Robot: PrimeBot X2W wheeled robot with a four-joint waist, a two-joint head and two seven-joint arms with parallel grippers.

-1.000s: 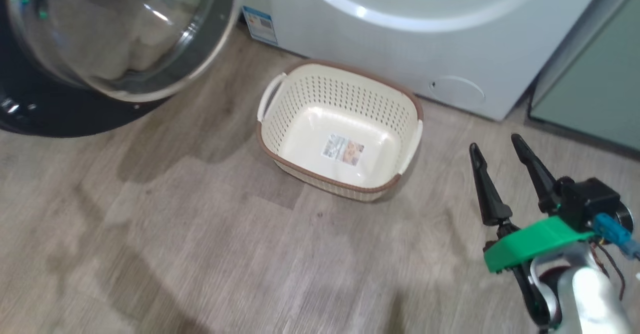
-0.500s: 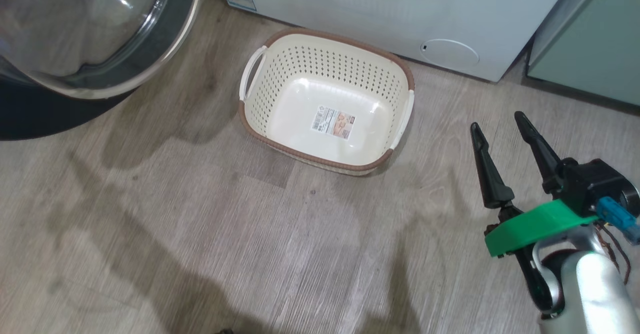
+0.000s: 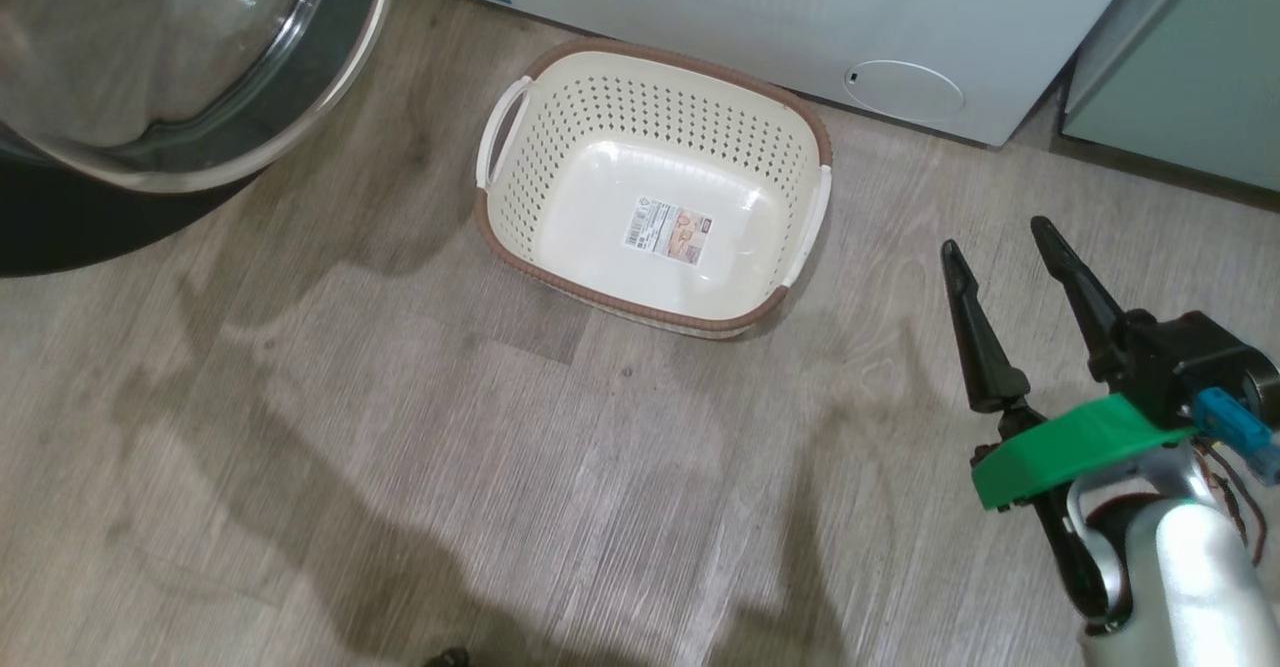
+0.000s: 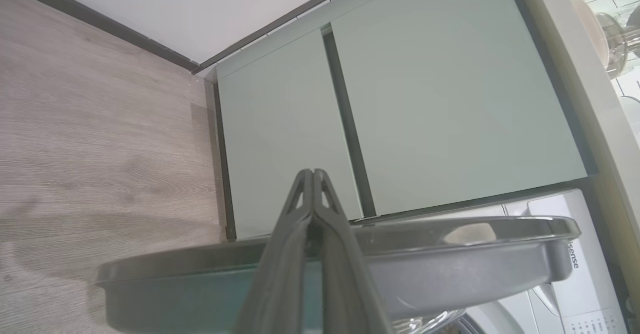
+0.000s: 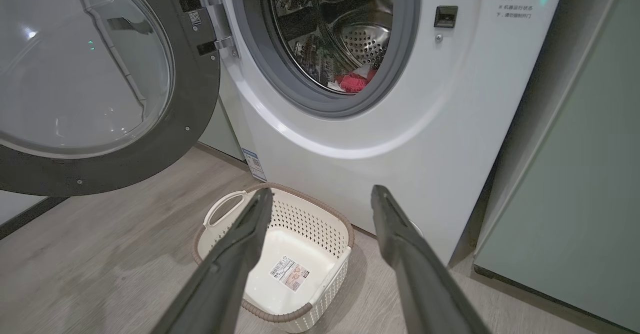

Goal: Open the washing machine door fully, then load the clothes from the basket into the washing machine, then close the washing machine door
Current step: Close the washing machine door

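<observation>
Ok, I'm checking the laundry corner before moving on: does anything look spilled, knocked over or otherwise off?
Nothing stands out. The basket sits upright and empty on the floor before the washing machine, the door hangs open on its hinges, and red clothes lie inside the drum. The dark floor patches look like shadows.

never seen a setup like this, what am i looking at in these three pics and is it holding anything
This is a two-armed wheeled robot doing laundry. One picture looks down from its head: an empty basket sits on the wooden floor before the washing machine, with the open, empty right gripper at lower right. Another looks along that gripper's fingers: the washing machine door is swung open and red clothes lie inside the drum. The last is from the left wrist: the left gripper is shut on nothing, pointing over the door's rim toward pale green cabinets.
</observation>
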